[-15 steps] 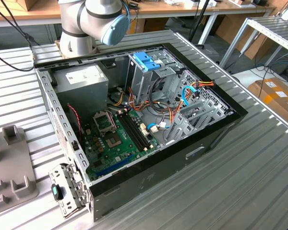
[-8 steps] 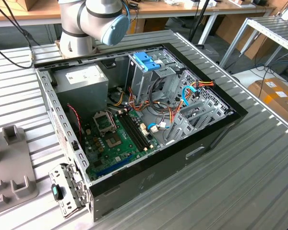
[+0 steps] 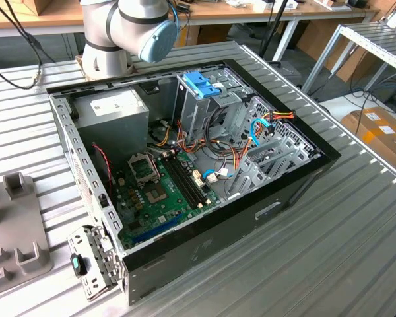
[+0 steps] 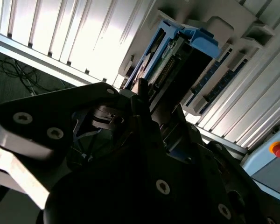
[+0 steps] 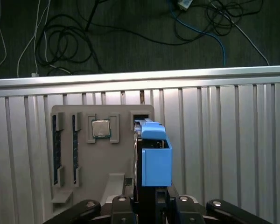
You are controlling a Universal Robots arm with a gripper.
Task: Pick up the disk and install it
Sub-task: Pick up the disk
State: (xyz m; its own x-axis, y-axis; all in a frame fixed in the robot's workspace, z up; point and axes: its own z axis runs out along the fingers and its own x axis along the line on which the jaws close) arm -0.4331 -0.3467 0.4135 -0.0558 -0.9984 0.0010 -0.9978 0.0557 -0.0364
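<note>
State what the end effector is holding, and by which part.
Cannot tell. The end effector sits at one end of the disk, which is over the grey holder.

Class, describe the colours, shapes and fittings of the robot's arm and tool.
The arm is made of rounded silver-grey housings with a light blue round cap on one joint. In both wrist views the tool is black, its angular plates fastened by round silver screws. A pale grey band edges it in the second wrist view.
</note>
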